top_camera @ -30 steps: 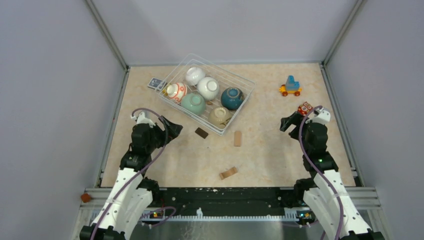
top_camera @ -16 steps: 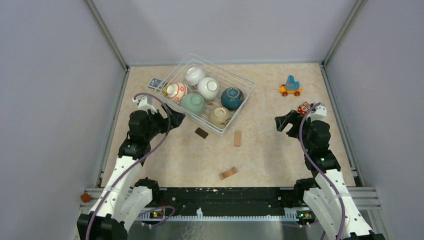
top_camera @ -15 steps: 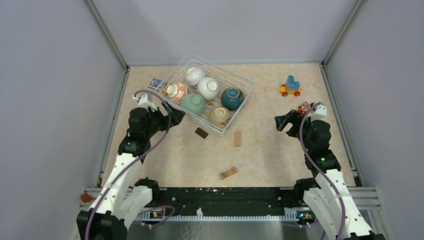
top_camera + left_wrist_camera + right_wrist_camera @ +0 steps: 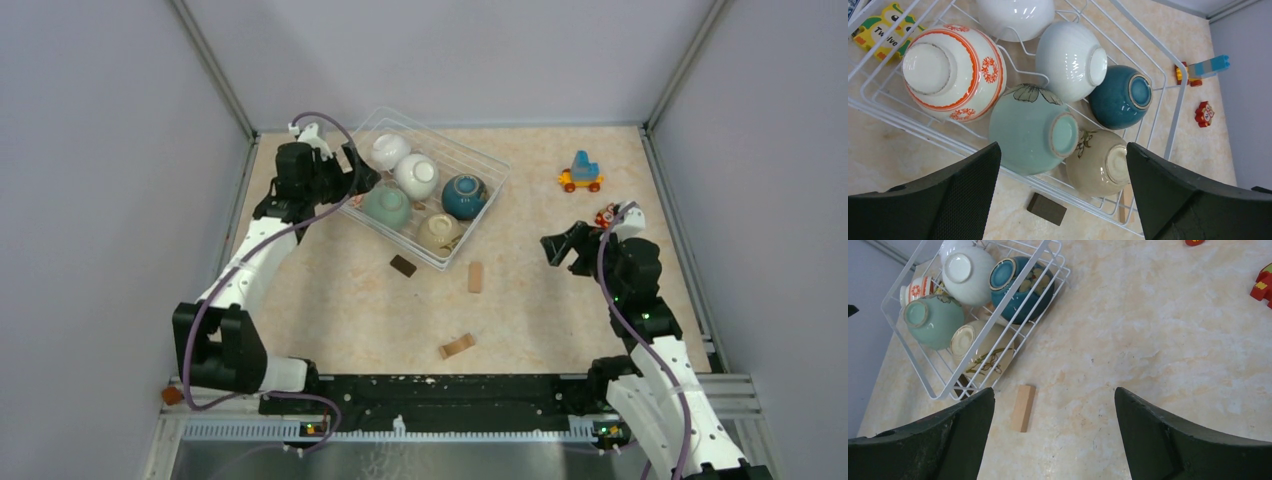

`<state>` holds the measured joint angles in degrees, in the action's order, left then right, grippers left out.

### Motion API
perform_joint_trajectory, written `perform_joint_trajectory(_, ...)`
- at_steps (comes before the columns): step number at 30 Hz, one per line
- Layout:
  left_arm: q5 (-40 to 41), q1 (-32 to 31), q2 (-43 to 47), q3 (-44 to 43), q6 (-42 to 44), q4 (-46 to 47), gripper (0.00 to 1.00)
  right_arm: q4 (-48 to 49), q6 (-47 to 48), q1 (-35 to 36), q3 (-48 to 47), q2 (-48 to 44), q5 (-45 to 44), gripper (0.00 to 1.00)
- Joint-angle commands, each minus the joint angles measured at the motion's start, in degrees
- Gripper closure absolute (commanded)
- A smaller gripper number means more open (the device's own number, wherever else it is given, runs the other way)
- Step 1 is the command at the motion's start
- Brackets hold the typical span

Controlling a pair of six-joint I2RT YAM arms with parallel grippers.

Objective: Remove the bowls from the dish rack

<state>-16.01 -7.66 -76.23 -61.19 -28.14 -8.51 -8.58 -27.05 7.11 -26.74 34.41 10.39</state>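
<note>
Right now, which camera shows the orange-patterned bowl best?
The left wrist view: the orange-patterned bowl sits large and upside down in the rack, pattern clear. The right wrist view shows only a small slice beyond the green bowl. From the top, the left arm hides most of it.

Bright, even light from above; all 3 views well exposed. Shadows soft & short: a faint one beside the small pale wooden block [image 4: 1023,407], thin ones under the white wire-grid dish rack [image 4: 998,315]. Small white glare spots on the glossy dark teal ceramic bowl [image 4: 1120,97] & the plain white ceramic bowl [image 4: 1018,15]. Focus sharp, no motion blur; slight wide-angle stretch twd edges of wrist views.
</note>
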Motion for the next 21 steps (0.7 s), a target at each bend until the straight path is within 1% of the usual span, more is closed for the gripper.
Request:
perform_joint_trajectory(1,0.2,-0.2,-6.3,-7.6,4.4,-4.4,0.01,0.0,0.2,0.4,-3.3,0.0,2.0,0.12)
perform_joint_trajectory(5,1.4,-0.5,-13.2,-14.9,9.8,-11.5,0.02,0.0,-0.1,0.4,-3.5,0.0,2.0,0.12)
perform_joint_trajectory(9,-0.6,-0.6,-19.2,-20.3,12.9,-18.7,0.02,0.1,-0.4,0.4,-3.4,0.0,2.4,0.12)
perform_joint_trajectory(14,-4.2,-0.8,-23.6,-22.8,14.4,-21.8,0.02,0.3,-0.6,0.4,-3.3,0.0,2.8,0.12)
perform_joint_trajectory(21,-4.8,-1.6,-26.7,-24.9,15.8,-25.1,0.02,0.3,-1.2,0.4,-3.2,-0.3,3.3,0.12)
